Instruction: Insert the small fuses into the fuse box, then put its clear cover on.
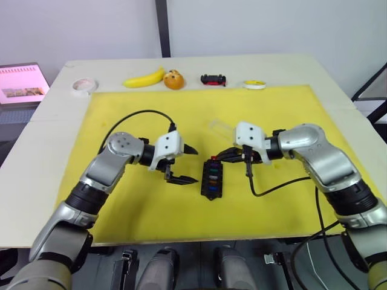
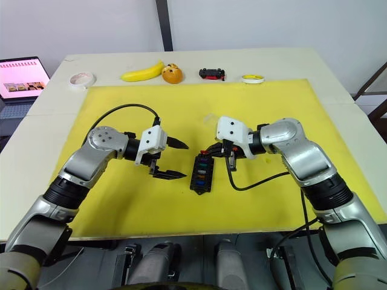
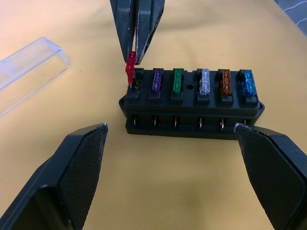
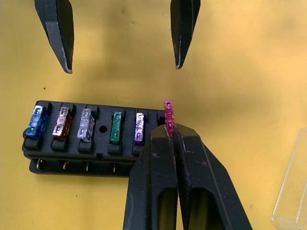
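Observation:
The black fuse box (image 1: 211, 179) lies on the yellow mat (image 1: 121, 217) between my two grippers. Five small fuses sit in its slots: purple (image 3: 157, 80), green (image 3: 178, 80), grey (image 3: 205, 81), brown (image 3: 224, 82) and blue (image 3: 247, 82). My right gripper (image 4: 173, 132) is shut on a red fuse (image 4: 169, 114), held upright with its lower end at the box's end slot beside the purple one. My left gripper (image 1: 188, 164) stands open just left of the box, touching nothing. The clear cover (image 3: 29, 67) lies flat on the mat beyond the box.
Along the table's far edge lie a white tape roll (image 1: 84, 86), a banana (image 1: 145, 78), an orange fruit (image 1: 174, 79), a black-and-red toy car (image 1: 213, 79) and a yellow tape roll (image 1: 255, 84). A laptop (image 1: 23, 84) stands at the far left. Black cables loop from both wrists.

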### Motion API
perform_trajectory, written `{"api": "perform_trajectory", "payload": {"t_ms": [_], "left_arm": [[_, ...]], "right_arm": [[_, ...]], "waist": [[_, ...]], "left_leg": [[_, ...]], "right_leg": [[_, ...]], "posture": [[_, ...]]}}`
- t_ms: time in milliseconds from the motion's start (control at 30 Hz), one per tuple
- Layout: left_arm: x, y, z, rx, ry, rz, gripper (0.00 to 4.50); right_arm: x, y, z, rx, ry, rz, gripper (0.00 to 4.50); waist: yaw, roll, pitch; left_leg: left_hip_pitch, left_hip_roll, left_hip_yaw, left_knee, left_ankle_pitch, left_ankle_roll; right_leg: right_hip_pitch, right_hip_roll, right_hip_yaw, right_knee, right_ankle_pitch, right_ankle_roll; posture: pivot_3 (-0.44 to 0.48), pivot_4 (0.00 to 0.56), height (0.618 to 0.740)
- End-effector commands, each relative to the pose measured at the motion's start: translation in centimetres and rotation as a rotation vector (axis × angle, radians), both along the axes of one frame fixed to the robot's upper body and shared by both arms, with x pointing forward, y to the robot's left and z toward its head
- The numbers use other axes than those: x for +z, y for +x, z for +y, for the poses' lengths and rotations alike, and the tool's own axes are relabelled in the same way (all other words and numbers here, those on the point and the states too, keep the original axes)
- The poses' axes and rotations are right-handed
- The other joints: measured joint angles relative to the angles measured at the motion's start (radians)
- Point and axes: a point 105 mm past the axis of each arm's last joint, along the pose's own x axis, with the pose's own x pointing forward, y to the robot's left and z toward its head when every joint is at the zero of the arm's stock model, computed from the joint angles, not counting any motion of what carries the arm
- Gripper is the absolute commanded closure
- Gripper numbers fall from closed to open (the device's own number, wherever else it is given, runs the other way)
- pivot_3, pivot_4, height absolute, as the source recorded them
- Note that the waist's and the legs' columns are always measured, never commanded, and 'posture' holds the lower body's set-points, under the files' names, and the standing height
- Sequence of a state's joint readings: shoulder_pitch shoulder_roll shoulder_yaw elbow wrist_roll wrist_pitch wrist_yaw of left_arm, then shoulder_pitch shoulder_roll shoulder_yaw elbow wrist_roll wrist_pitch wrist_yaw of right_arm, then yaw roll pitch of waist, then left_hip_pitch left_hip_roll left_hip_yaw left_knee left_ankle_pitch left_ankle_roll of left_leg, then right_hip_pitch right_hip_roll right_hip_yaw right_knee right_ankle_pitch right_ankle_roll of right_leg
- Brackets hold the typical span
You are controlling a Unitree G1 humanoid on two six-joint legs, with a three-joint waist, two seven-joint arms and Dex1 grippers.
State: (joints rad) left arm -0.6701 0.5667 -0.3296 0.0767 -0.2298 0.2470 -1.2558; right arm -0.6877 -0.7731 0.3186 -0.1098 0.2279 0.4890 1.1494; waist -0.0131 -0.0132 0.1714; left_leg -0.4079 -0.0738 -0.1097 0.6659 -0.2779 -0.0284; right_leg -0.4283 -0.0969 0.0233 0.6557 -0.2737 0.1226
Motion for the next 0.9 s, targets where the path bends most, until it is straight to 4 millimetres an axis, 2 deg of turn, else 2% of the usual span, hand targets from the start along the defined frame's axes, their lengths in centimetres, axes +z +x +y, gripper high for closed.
{"api": "perform_trajectory", "payload": {"t_ms": [33, 900], "left_arm": [[1.4, 0.0, -0.1, -0.007, -0.028, -0.056, 0.05], [1.6, 0.3, -0.4, -0.011, -0.028, -0.062, 0.05]], "right_arm": [[1.1, 0.0, 0.3, 0.021, 0.008, -0.045, 4.5], [0.0, 0.0, -0.1, -0.006, -0.028, -0.004, 4.5]], "waist": [[0.0, 0.0, 0.0], [0.0, 0.0, 0.0]], "left_leg": [[0.0, 0.0, 0.0, 0.0, 0.0, 0.0], [0.0, 0.0, 0.0, 0.0, 0.0, 0.0]], "right_leg": [[0.0, 0.0, 0.0, 0.0, 0.0, 0.0], [0.0, 0.0, 0.0, 0.0, 0.0, 0.0]], "posture": [[0.0, 0.15, 0.74], [0.0, 0.15, 0.74]]}}
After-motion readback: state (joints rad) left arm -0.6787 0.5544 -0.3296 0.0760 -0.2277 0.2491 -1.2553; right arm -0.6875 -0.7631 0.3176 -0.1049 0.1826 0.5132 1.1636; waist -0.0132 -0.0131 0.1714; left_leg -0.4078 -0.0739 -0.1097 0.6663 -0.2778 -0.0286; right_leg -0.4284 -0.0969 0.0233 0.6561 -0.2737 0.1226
